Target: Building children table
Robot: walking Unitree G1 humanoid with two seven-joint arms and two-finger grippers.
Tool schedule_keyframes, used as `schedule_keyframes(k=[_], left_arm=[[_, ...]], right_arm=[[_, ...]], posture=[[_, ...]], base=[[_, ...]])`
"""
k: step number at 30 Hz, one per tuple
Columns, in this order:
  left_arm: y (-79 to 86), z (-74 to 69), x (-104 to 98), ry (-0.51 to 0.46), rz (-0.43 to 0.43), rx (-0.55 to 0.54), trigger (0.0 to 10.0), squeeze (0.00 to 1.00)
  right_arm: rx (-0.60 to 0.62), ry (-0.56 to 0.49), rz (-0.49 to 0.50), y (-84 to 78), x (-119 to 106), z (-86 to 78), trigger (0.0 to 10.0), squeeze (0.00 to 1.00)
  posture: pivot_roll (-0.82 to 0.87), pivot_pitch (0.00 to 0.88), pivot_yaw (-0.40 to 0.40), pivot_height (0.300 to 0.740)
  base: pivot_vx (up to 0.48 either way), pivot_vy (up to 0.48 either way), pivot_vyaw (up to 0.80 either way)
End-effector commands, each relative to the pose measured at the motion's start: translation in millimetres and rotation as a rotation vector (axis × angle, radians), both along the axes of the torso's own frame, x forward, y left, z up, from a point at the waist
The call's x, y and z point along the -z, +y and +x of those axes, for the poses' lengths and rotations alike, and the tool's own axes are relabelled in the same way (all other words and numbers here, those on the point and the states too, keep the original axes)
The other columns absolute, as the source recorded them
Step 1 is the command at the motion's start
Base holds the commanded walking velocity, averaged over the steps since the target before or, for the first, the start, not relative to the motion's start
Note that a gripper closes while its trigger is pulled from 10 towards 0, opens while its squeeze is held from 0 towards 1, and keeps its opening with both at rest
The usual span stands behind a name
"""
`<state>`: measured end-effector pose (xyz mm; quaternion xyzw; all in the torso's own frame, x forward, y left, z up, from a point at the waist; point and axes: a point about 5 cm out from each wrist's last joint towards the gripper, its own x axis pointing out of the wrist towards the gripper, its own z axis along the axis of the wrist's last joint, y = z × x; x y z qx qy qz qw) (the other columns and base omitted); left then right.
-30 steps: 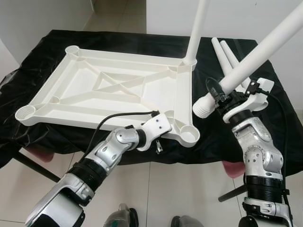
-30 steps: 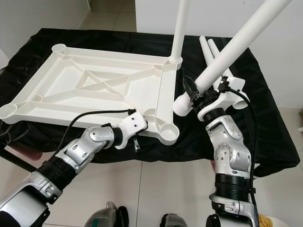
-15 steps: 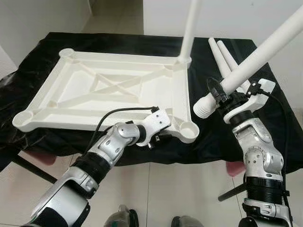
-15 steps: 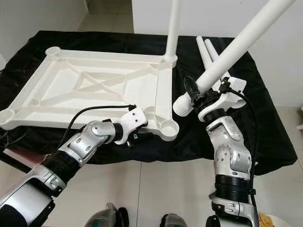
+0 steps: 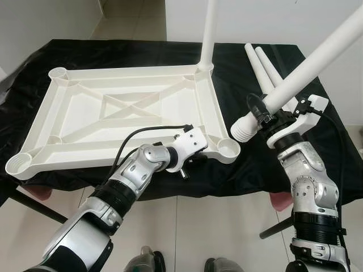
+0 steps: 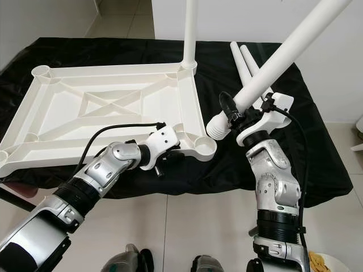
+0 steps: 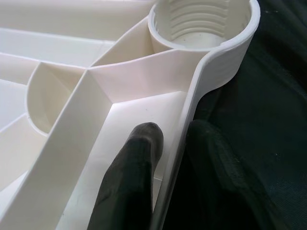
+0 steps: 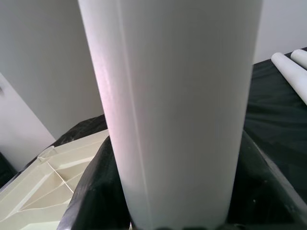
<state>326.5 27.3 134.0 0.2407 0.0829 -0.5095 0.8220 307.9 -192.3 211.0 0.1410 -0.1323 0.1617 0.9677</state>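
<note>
Tabletop (image 5: 122, 116), white plastic and lying underside up, rests on a black cloth (image 5: 142, 51) that covers the work surface, its ribs and crossed braces facing the ceiling. One white leg (image 5: 207, 31) already stands upright in the far right corner socket. The near right corner socket (image 5: 228, 148) is open, with its screw threads plain to see in the left wrist view. The left gripper (image 5: 190, 164) is at the near edge of the tabletop, just beside that open socket; its fingers (image 7: 132, 182) are closed on the rim wall, one inside the frame and one outside against the cloth. The right gripper (image 5: 266, 116) is raised off to the right of the tabletop and is clamped around a second white leg (image 5: 317, 59), which slants up and away to the right. The ribbed lower end of that leg (image 5: 243, 129) hangs in the air close to the open corner socket, a little to its right and above it, not touching. Two more white legs (image 5: 261, 65) lie side by side on the cloth at the far right, behind the right gripper. Tiled floor (image 5: 198, 226) shows below the near edge of the cloth.
</note>
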Motion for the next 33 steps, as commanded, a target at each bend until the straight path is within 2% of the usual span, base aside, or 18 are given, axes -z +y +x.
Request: schedule_keyframes(k=[1, 2, 7, 11, 12, 14, 16, 21, 26, 28, 33], left_arm=[[16.0, 5.5, 8.6, 0.022, 0.017, -0.102, 10.0, 0.16], [17.0, 5.5, 7.4, 0.032, 0.002, -0.105, 10.0, 1.00], [19.1, 5.0, 3.2, 0.039, -0.023, -0.102, 10.0, 1.00], [20.0, 6.0, 0.0, 0.002, 0.003, -0.107, 10.0, 1.00], [20.2, 5.6, -12.0, -0.007, -0.036, -0.103, 10.0, 0.00], [19.7, 3.5, -36.1, -0.030, -0.126, -0.093, 10.0, 0.00], [18.5, 1.8, -50.8, -0.040, -0.193, -0.096, 10.0, 0.00], [11.3, -4.4, -72.0, 0.003, -0.374, -0.095, 10.0, 0.00], [6.3, -14.1, -71.5, 0.014, -0.413, -0.058, 10.0, 0.00], [6.3, -15.1, -71.0, 0.017, -0.415, -0.059, 10.0, 0.00], [8.7, -28.5, -67.4, 0.022, -0.408, -0.034, 10.0, 0.00]], right_arm=[[-0.010, -0.007, -0.016, 2.2, -2.0, -1.9, 10.0, 0.00], [-0.001, 0.001, -0.033, 1.5, -1.3, -1.0, 10.0, 0.00], [0.013, 0.015, -0.064, 0.3, 0.0, 0.7, 10.0, 0.00], [0.025, 0.040, -0.094, -0.9, 2.5, 2.2, 10.0, 0.00], [0.019, 0.041, -0.122, 0.6, 4.4, 2.3, 10.0, 0.00], [0.010, 0.034, -0.167, 4.9, 7.2, 1.9, 10.0, 0.00], [0.005, 0.028, -0.197, 8.2, 8.8, 1.9, 10.0, 0.00], [-0.014, -0.012, -0.226, 16.8, 8.8, 2.6, 10.0, 0.00], [-0.032, -0.039, -0.237, 26.9, 7.0, 4.1, 10.0, 0.00], [-0.032, -0.040, -0.241, 27.7, 7.0, 4.6, 10.0, 0.00], [-0.048, -0.035, -0.245, 35.1, 10.9, 7.3, 10.0, 0.00]], posture=[[-0.04, 0.076, 0.067, 0.740], [-0.04, 0.076, 0.066, 0.740], [-0.04, 0.076, 0.066, 0.740], [-0.04, 0.081, 0.063, 0.740], [-0.03, 0.089, 0.054, 0.740], [-0.02, 0.091, 0.050, 0.740], [-0.02, 0.091, 0.045, 0.740], [-0.01, 0.093, 0.038, 0.740], [-0.01, 0.096, 0.029, 0.740], [-0.01, 0.096, 0.029, 0.740], [0.01, 0.097, 0.018, 0.740]], base=[[0.000, 0.000, 0.00], [0.000, 0.000, 0.00], [0.000, 0.000, 0.00], [0.000, 0.000, 0.00], [0.000, 0.000, 0.00], [0.000, 0.000, 0.00], [0.000, 0.000, 0.00], [0.000, 0.000, 0.00], [0.000, 0.000, 0.00], [0.000, 0.000, 0.00], [0.000, 0.000, 0.00]])
